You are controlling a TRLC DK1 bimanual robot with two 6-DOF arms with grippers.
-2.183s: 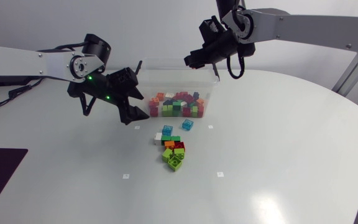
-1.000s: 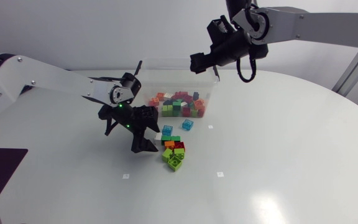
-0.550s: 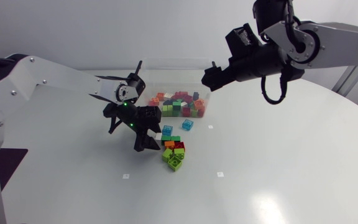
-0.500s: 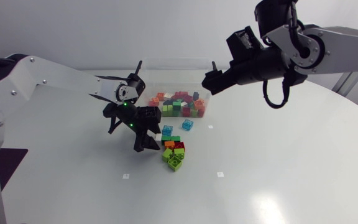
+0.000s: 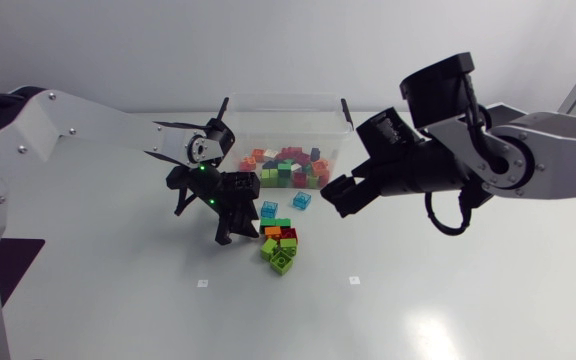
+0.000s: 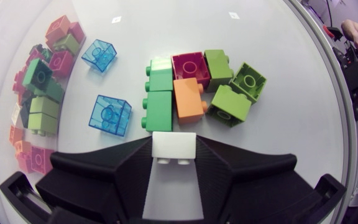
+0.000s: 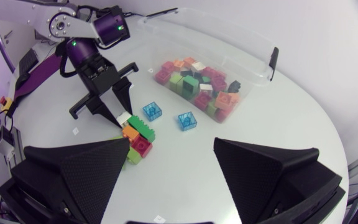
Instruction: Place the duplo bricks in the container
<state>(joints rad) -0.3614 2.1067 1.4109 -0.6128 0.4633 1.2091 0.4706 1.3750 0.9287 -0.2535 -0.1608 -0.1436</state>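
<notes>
Duplo brick, white (image 6: 174, 152): held between the fingers of the left gripper (image 6: 174, 144), which press against its two opposite sides, so the gripper is clamped on it. The brick sits at the fingertips, low at the table (image 5: 448, 290), at the left edge of the loose pile.

Directly to the right of the white brick lie two green bricks (image 6: 160, 99) and an orange brick (image 6: 188, 99). The nearer green brick appears to touch it, or nearly so. Beyond these are a dark red brick (image 6: 190, 65) and three lime bricks (image 6: 229, 106). Two translucent blue bricks (image 6: 110, 115) lie apart from the pile, on the container side.

The container (image 5: 283, 97), a clear box already holding many bricks, stands behind the pile.

The right gripper (image 7: 171, 152) hangs above the table beside the pile, fingers wide apart and empty.

Probable hazards:
- Shallow grip. Only the fingertips bear on the brick, so it may pivot or slip out during the lift.
- Contact with neighbours. A lift that is not vertical may drag the green brick or scatter the pile.
- Container rim. A low carry may strike the front wall and knock the brick loose.
- Arm conflict. The right arm is close to the route from pile to container, and simultaneous motion risks collision.
</notes>
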